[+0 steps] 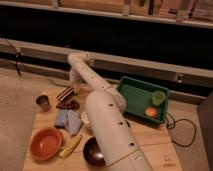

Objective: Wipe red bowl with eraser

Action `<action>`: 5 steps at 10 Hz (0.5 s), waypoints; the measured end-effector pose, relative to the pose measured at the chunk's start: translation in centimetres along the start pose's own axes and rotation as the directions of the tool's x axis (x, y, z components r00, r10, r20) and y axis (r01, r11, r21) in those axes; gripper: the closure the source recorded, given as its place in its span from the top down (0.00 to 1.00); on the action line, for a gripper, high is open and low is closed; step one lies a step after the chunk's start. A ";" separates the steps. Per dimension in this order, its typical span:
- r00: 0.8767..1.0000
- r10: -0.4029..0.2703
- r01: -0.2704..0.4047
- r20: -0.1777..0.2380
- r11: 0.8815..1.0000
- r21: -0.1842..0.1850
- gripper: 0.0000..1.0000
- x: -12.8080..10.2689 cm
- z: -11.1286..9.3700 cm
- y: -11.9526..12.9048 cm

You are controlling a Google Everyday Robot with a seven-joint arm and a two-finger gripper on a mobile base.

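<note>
Right now my claw (pixel 69 93) hangs over the far left of the worktop (pixel 150 145); I cannot tell its state. From it, the red bowl (pixel 46 143) sits well toward me, near the front-left corner.

Wooden table (pixel 150 142) at bottom of frame, light-toned top, warm dim lighting. Grey speckled floor (pixel 17 95) to left and behind table. Along back, long pale ledge (pixel 150 67) runs across, slanting down toward right. Above ledge, wide dark band (pixel 125 37), like unlit window or black panel. At very top, wooden shelf edge (pixel 100 7) with blurred items. Black cable (pixel 181 131) loops off table's right side. Dark object (pixel 206 130) at right edge, unidentifiable.
</note>
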 end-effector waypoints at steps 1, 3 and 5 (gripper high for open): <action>1.000 -0.021 0.021 0.006 1.000 -0.008 0.80 -0.7 0.2 -0.2; 0.998 -0.058 0.058 0.017 0.998 -0.021 0.80 -2.1 0.4 -0.5; 0.996 -0.079 0.081 0.033 0.996 -0.041 0.80 -1.8 0.3 -0.1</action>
